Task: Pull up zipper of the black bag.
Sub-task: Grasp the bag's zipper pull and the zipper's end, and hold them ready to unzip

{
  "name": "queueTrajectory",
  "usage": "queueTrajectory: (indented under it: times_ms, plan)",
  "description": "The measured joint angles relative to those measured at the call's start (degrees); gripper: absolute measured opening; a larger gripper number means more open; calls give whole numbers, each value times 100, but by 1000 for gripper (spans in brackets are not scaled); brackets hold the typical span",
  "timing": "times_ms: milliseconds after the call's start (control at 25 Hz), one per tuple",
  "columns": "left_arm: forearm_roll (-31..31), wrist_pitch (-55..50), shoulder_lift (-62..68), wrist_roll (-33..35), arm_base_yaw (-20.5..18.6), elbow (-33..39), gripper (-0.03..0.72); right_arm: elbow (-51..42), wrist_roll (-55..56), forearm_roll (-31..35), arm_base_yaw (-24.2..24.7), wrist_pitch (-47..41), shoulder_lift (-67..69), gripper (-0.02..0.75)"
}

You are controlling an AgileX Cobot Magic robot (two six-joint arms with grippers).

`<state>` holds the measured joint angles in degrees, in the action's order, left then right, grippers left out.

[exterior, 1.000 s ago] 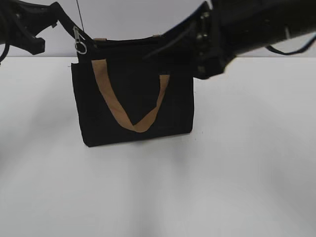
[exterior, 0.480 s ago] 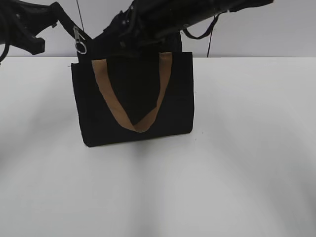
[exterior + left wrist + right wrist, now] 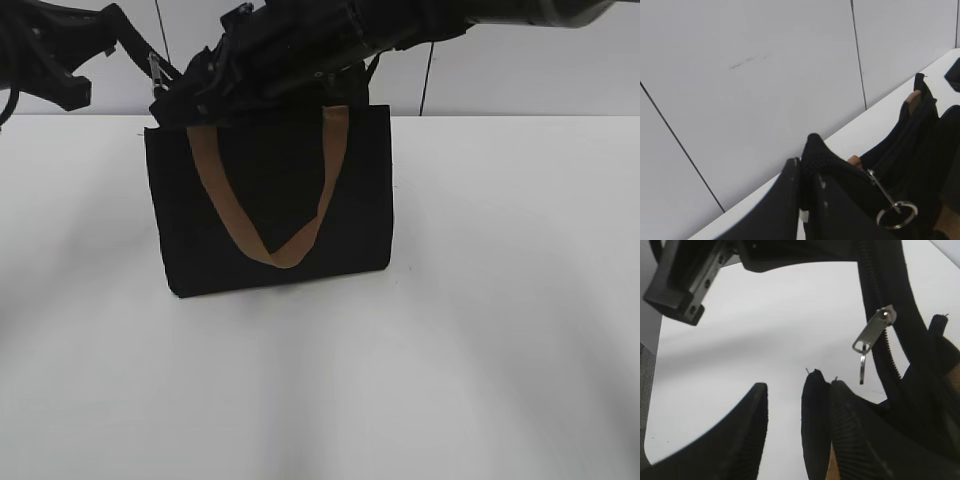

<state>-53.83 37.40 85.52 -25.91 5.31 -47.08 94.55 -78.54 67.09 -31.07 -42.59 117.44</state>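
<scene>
Zipper [image 3: 873, 332] hangs free at bag's [image 3: 270, 215] left corner, pinched taut by left fingers [image 3: 807, 187]; right fingers [image 3: 785, 405] approach, half open.

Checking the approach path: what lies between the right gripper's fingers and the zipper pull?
In the right wrist view, nothing: only white table shows between the right gripper and the zipper pull, which hangs free off the black bag.
</scene>
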Motion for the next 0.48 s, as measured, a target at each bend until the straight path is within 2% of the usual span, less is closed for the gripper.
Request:
queueTrajectory:
  times_ms: [480]
  plan:
    - [0,0,0,0,0,0,20,346,48,65,0,469,439,309]
